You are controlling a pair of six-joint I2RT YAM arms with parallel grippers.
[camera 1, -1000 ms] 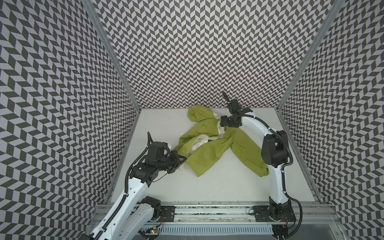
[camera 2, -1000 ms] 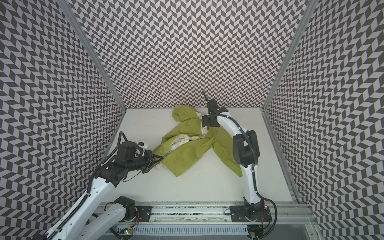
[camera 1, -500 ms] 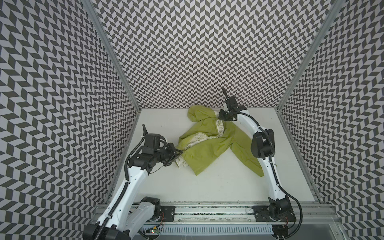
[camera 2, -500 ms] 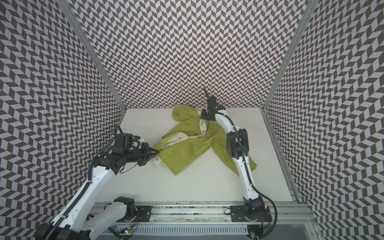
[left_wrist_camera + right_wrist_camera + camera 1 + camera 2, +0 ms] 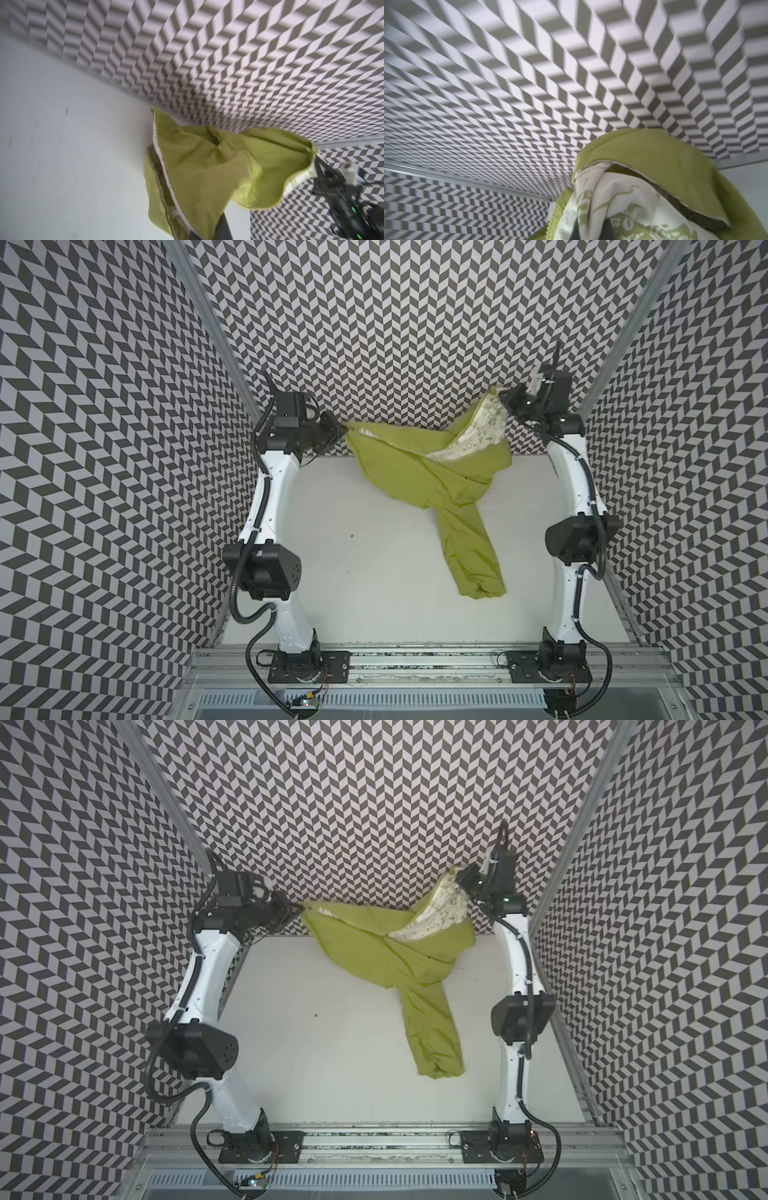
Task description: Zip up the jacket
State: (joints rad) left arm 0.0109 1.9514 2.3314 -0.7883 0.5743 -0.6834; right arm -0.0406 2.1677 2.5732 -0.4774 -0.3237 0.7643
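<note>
Fabric is hanging stretched above the back of the desk [image 5: 365, 572] because the left tool [image 5: 342, 430] is pinching one corner of the jacket [image 5: 399, 452] and the right tool [image 5: 504, 398] is pinching the lining-side edge opposite, probably spreading it to expose the zipper [image 5: 297, 180]. Compared with a second ago, both arms are standing higher and wider apart, and the jacket is no longer lying crumpled.

Nothing really readable here tbh. The jacket [image 5: 654, 149] has greenish letter-like print on its white lining [image 5: 623, 197] (way too blurry to make out).
</note>
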